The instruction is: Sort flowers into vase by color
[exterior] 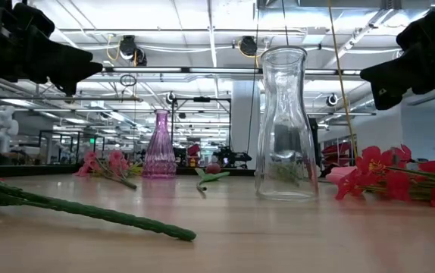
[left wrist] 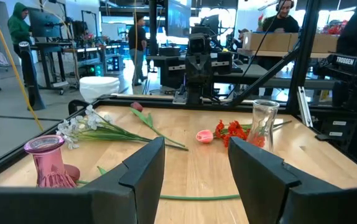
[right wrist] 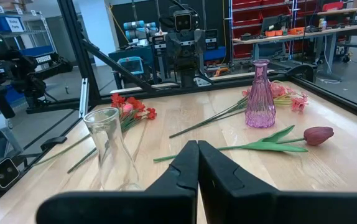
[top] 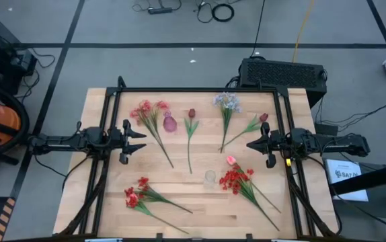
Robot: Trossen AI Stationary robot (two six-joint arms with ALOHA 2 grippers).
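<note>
Flowers lie flat on the wooden table (top: 112, 168): pink sprays (top: 149, 111), a maroon tulip (top: 191, 114), a pale blue-white sprig (top: 227, 102) and a second maroon tulip (top: 263, 117) along the far side. A pink bud (top: 230, 160) and two red clusters (top: 235, 178) (top: 136, 195) lie nearer. A pink vase (top: 170, 123) and a clear vase (top: 210, 178) stand upright. My left gripper (top: 139, 139) hovers level at the table's left, open and holding nothing (left wrist: 194, 168). My right gripper (top: 250, 144) hovers level at the right, shut on nothing (right wrist: 198, 146).
A black frame (top: 200, 89) runs along the table's far edge and down both sides. Bare wood lies between the two grippers, around the tulip's stem (top: 189, 151). A black box (top: 284, 72) sits behind the far right corner. People stand in the room beyond (left wrist: 140, 37).
</note>
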